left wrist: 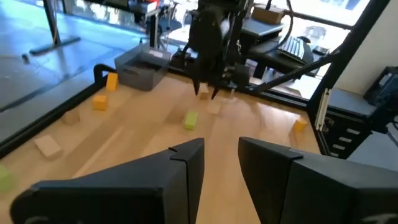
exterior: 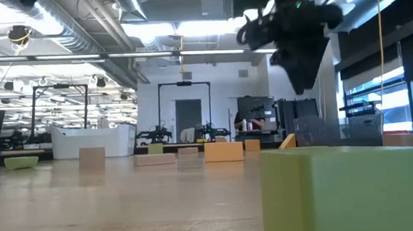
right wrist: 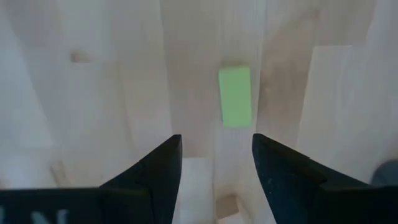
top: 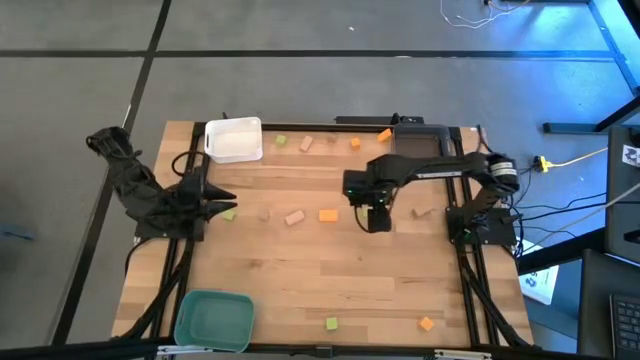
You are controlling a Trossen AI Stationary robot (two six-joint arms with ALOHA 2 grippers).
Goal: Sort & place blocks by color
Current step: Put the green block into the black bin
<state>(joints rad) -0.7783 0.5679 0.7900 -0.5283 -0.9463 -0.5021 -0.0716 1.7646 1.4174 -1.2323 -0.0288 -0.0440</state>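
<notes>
Small orange, green and tan blocks lie scattered on the wooden table. My right gripper [top: 377, 220] hangs above the table's middle, pointing down, open [right wrist: 216, 171] and holding nothing. Just beyond its fingertips a green block [right wrist: 236, 97] lies flat on the wood; it also shows in the left wrist view [left wrist: 191, 119]. An orange block [top: 328, 215] and a tan block [top: 294, 217] lie to its left. My left gripper [top: 222, 197] is raised at the table's left side, pointing nearly level toward the middle, open [left wrist: 221, 162] and empty, beside another green block [top: 229, 213].
A white tray [top: 233, 140] stands at the far left, a dark grey tray [top: 420, 138] at the far right, a teal tray [top: 213, 318] at the near left. More blocks lie along the far edge [top: 306, 144] and near the front edge [top: 331, 323], [top: 427, 323].
</notes>
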